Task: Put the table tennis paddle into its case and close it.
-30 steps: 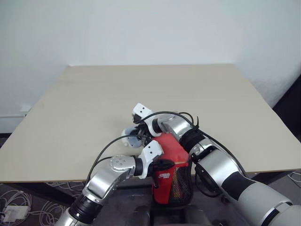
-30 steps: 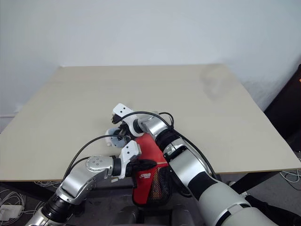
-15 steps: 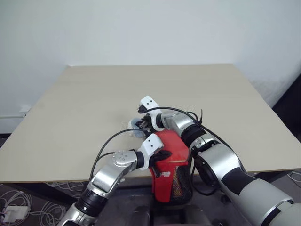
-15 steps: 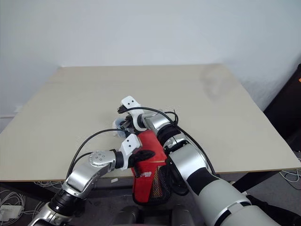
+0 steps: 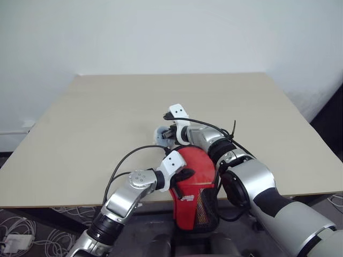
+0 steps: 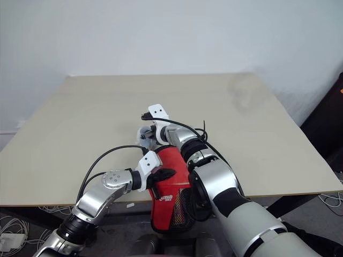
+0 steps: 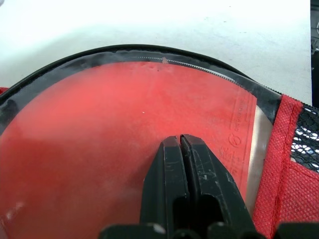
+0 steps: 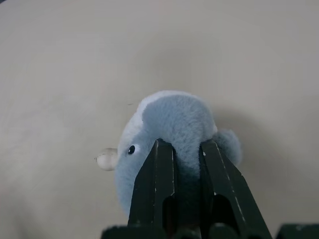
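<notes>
Both jaws were closed: your left gripper [image 7: 180,144] pressed the paddle [image 7: 99,149], your right [image 8: 187,149] pinched a plush toy [image 8: 169,129]. Soft case [image 5: 195,201]; grip its zipper rim.

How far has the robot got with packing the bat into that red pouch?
The table tennis paddle already lies inside the case, its red face showing under the open zipper rim. The left gripper, shut, presses on that face. The right gripper is shut on a small blue-grey plush toy being carried above the table just beyond the case. Zipping the case closed looks not yet done.
</notes>
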Robot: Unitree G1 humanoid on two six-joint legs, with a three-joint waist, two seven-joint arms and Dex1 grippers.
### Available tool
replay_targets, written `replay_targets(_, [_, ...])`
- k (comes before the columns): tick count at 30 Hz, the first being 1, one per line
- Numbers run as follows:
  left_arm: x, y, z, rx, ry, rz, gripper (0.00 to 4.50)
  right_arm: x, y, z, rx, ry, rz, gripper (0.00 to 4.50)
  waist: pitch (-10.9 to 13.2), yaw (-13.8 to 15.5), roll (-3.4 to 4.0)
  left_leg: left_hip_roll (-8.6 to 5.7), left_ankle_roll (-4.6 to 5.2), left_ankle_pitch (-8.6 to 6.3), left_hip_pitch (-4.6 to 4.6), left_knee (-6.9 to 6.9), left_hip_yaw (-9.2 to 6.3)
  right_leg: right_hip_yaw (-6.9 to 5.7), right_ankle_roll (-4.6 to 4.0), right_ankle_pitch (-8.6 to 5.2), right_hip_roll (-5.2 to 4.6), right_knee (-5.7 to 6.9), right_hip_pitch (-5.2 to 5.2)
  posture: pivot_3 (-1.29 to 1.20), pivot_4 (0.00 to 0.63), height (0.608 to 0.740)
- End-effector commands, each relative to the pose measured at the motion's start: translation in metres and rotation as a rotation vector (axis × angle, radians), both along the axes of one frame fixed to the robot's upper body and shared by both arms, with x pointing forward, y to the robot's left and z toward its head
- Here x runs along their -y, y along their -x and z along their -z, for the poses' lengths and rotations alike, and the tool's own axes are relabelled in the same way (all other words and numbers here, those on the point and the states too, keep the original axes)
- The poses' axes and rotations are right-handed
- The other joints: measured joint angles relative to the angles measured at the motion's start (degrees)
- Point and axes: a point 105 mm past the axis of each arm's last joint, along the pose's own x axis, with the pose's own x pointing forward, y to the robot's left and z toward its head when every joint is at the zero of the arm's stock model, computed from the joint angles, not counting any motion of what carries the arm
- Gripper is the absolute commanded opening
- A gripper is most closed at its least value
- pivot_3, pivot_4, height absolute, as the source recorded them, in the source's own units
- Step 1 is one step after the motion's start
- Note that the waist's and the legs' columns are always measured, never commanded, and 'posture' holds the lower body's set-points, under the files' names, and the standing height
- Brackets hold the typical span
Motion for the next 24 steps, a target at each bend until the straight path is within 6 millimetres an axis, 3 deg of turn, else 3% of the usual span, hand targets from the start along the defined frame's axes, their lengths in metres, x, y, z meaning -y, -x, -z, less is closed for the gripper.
replay_targets(1, [-0.009,0.001,0.017,-0.05,-0.067,-0.03,0.0,0.008,-0.02,-0.036,0.116,-0.038,0.103,0.11,0.0,0.0,0.0,0.0,0.0,0.0,0.0,0.0,0.0,0.0,0.0,0.0,0.0,0.0,0.0,0.0,0.0,0.734])
replay_targets(16, [-0.011,0.0,0.02,-0.068,-0.068,-0.062,0.0,0.089,-0.052,-0.033,0.121,0.025,0.461,0.11,0.0,0.0,0.01,-0.01,0.03,0.02,-0.01,0.01,0.02,0.03,-0.01,0.0,-0.01,0.0,0.02,0.0,0.0,0.734])
replay_targets(24, [-0.006,-0.003,0.02,-0.064,-0.051,-0.08,0.0,0.152,-0.054,-0.027,0.075,0.043,0.574,0.11,-0.1,0.3,0.11,-0.05,0.06,0.03,-0.02,0.05,0.01,0.01,0.0,0.0,-0.04,-0.02,0.1,0.0,0.0,0.734])
